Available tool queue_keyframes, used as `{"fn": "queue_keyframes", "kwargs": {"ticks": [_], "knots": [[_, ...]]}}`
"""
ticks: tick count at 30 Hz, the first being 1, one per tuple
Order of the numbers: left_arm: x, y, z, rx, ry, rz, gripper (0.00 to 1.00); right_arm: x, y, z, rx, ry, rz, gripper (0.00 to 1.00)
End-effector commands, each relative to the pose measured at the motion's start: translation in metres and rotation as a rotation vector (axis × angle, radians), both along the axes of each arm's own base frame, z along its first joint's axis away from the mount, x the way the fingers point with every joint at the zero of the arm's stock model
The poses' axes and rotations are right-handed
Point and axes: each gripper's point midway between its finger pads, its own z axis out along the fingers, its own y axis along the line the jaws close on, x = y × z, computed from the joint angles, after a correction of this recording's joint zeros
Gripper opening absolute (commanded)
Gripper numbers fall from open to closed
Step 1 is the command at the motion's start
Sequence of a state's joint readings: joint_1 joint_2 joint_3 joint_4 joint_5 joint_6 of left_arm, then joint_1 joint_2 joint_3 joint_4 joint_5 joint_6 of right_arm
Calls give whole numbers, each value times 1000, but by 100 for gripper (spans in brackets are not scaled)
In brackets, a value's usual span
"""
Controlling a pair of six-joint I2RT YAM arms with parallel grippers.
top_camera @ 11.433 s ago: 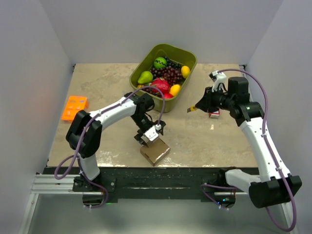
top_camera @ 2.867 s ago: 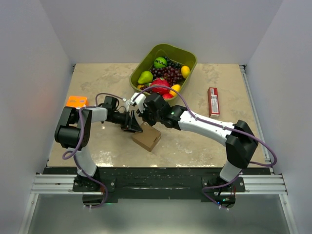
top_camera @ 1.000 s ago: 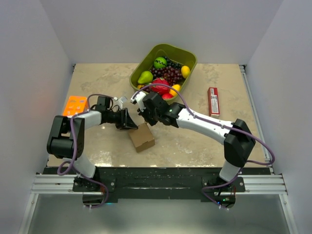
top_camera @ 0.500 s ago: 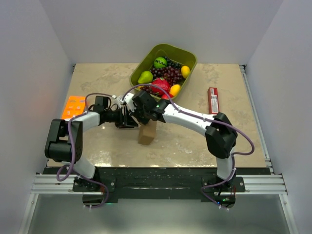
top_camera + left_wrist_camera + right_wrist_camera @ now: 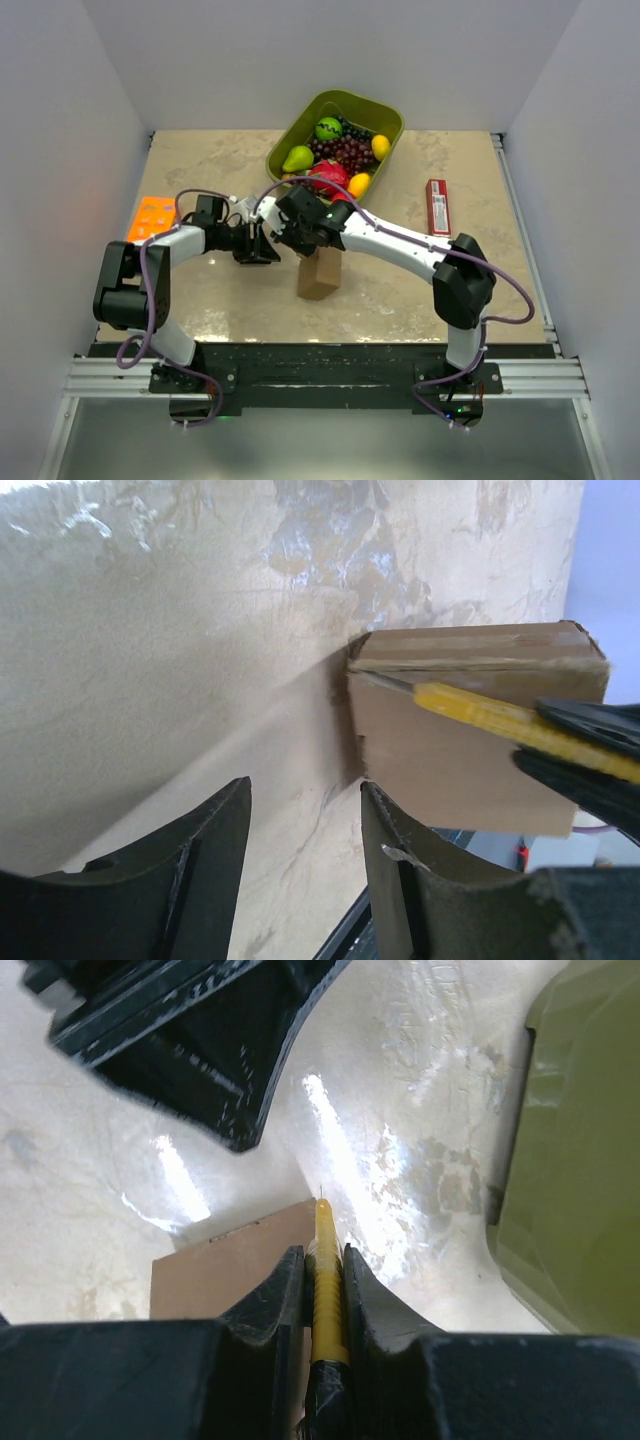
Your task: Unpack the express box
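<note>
The box [image 5: 320, 272] sits mid-table, nearer the near edge; since half a second ago I see it has slid slightly toward the right edge. My right gripper [image 5: 300, 232] is clamped on a yellow cutter [image 5: 326, 1245], its tip lying at the box's edge; my left gripper [image 5: 262, 245] stands spread and empty just left of the box, much as before.
</note>
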State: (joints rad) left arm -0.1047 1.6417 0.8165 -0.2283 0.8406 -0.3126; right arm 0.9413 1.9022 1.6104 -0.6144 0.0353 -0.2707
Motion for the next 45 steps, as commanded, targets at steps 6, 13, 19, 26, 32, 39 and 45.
{"fn": "queue_keyframes", "kwargs": {"ticks": [6,13,19,26,32,39,45], "knots": [[17,6,19,36,-113,-9,52,-11,-22,40,14,-54,34,0],[17,-21,33,-75,-115,-51,59,7,-45,70,61,-132,-7,0],[24,-66,32,-76,-89,-108,73,39,-121,95,42,-147,-177,0],[33,-77,14,-17,-52,-108,71,15,-192,78,-109,-173,-274,0],[38,-55,16,67,-89,-55,71,-6,-206,38,-173,-75,-300,0],[61,-11,28,82,-123,65,71,-29,-176,15,-148,95,-182,0],[66,10,31,87,-136,127,71,-56,-110,30,-8,212,10,0]]}}
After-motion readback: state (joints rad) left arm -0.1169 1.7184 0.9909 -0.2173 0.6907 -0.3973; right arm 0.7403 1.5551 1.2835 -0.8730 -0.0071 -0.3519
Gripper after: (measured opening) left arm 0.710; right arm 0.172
